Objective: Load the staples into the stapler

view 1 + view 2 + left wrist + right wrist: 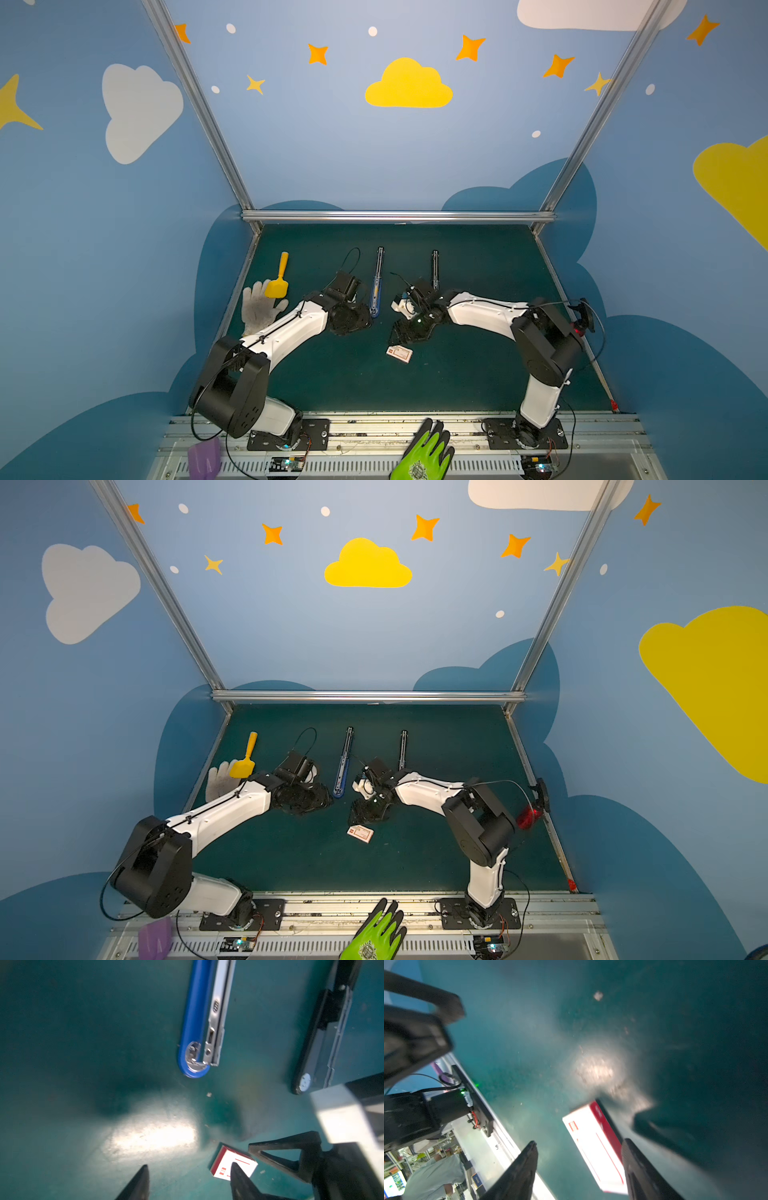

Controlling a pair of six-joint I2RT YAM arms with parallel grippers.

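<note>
**On the green worktop: two staplers, one small box, both pairs of jaws spread**

Toward the back of the worktop [478,374], in both top views, a blue stapler [376,286] [341,771] and a black stapler [434,266] [402,748] lie side by side, well apart. Both run lengthwise toward the rear wall. The blue one is on the left. The left wrist view shows it [197,1012] lying flat with its silver metal channel alongside the blue arm. The black stapler [324,1032] shows there too, at an angle. In the top views its near end is hidden behind the right arm.

Nearer the front edge a small white box with a red mark [399,353] [360,833] rests flat on the green surface.

The left gripper [351,320] [189,1165] hangs low just beside the near end of the blue stapler. Its jaws are spread with nothing between them. One fingertip [239,1176] overlaps the box [241,1156] in that view.

The right gripper [409,332] [579,1141] hangs low just behind the box. Its jaws are spread too, and the box [591,1136] shows partly between the tips. That view is smeared, so I cannot tell whether a finger touches the box.

At the left edge a yellow scoop [279,278] lies partly on a grey glove [259,307]. A green glove [428,453] rests on the front rail.
</note>
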